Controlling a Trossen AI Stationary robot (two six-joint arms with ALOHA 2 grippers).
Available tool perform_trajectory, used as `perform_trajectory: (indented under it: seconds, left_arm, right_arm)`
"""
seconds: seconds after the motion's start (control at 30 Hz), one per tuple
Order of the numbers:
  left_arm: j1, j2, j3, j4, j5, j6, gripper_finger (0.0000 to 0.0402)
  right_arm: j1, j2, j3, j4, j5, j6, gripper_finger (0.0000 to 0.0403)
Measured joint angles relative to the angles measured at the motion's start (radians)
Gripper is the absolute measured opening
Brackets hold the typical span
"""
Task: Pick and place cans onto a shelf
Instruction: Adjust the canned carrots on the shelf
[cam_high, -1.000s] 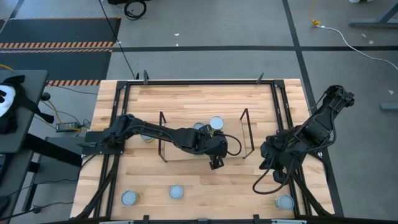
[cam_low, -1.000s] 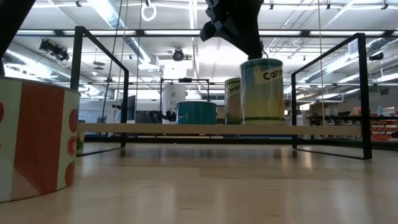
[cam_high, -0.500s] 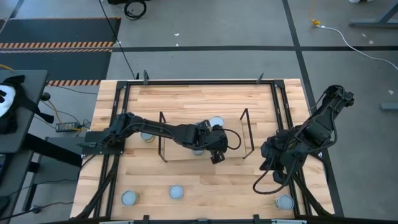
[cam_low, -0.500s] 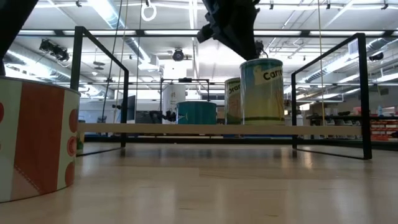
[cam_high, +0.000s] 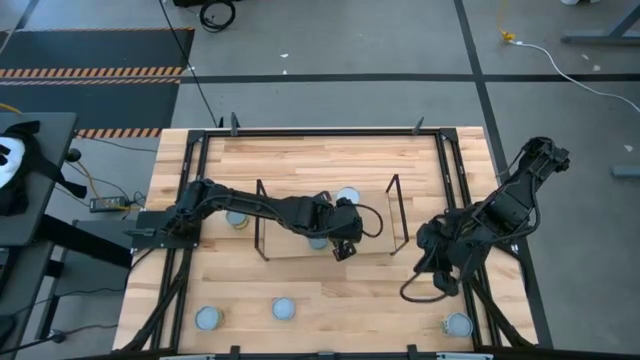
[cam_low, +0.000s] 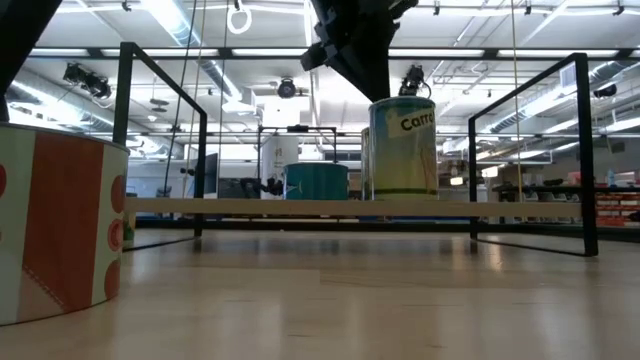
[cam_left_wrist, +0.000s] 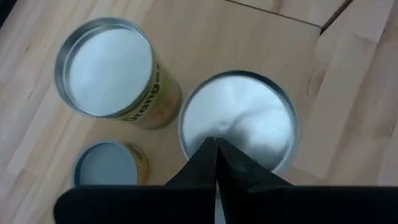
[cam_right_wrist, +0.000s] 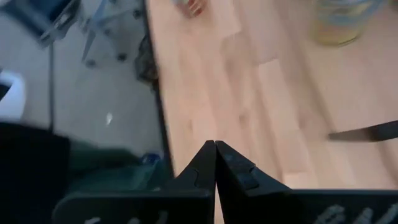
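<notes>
The shelf (cam_high: 262, 240) stands mid-table, its light wood base (cam_low: 300, 207) between dark wire end frames. On the base stands a can with a pale "Carro" label (cam_low: 402, 148) and a silvery top (cam_left_wrist: 249, 118). An orange-labelled can (cam_left_wrist: 112, 68) stands beside it, and a third can (cam_left_wrist: 107, 165) farther off. My left gripper (cam_left_wrist: 216, 144) is shut and reaches down from above (cam_high: 343, 250) onto the labelled can. My right gripper (cam_right_wrist: 215, 149) hangs shut by the table's right edge (cam_high: 435, 262) and holds nothing. My left gripper's shut fingertips (cam_left_wrist: 208, 155) lie against the labelled can's top, just inside its rim (cam_left_wrist: 214, 134). They come slanting down from above. The can stands upright with its bottom on the shelf's base (cam_low: 402, 200).
Loose cans stand near the table's front edge at the left (cam_high: 208, 318), the middle (cam_high: 283, 308) and the right (cam_high: 458, 323). One with a red and white label (cam_low: 55, 230) fills the low view's left. Another can (cam_high: 237, 218) sits outside the shelf's left frame.
My left gripper, still shut, has moved a little toward the table's far edge and left, over the shelf. The labelled can has slid leftward along the shelf's base, still upright, and now covers the orange can behind it in the low view.
</notes>
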Motion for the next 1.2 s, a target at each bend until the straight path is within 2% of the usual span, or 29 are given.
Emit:
perform_trajectory:
  seconds: [0.17, 0.37, 0.63, 0.93, 1.07, 1.2]
  left_arm:
    - [0.015, -0.015, 0.000, 0.005, 0.044, 0.004, 0.0005]
    - [0.025, -0.037, 0.000, 0.015, 0.064, 0.001, 0.0004]
    - [-0.002, -0.018, 0.001, 0.126, 0.065, -0.053, 0.0005]
    - [0.002, 0.011, 0.000, 0.129, 0.057, -0.046, 0.0006]
    - [0.011, 0.011, 0.000, 0.128, 0.066, -0.021, 0.0006]
    - [0.015, 0.011, 0.000, 0.128, 0.074, -0.017, 0.0006]
  right_arm:
    - [0.000, 0.006, 0.000, 0.014, -0.047, -0.069, 0.0010]
    - [-0.018, 0.006, 0.000, 0.040, 0.055, -0.138, 0.0010]
    - [-0.038, 0.032, 0.000, 0.110, 0.143, -0.100, 0.0009]
    - [-0.037, 0.087, 0.000, 0.188, 0.088, -0.109, 0.0009]
    - [-0.036, 0.087, 0.000, 0.355, 0.062, -0.160, 0.0009]
    - [-0.010, 0.087, 0.000, 0.582, 0.062, -0.323, 0.0009]
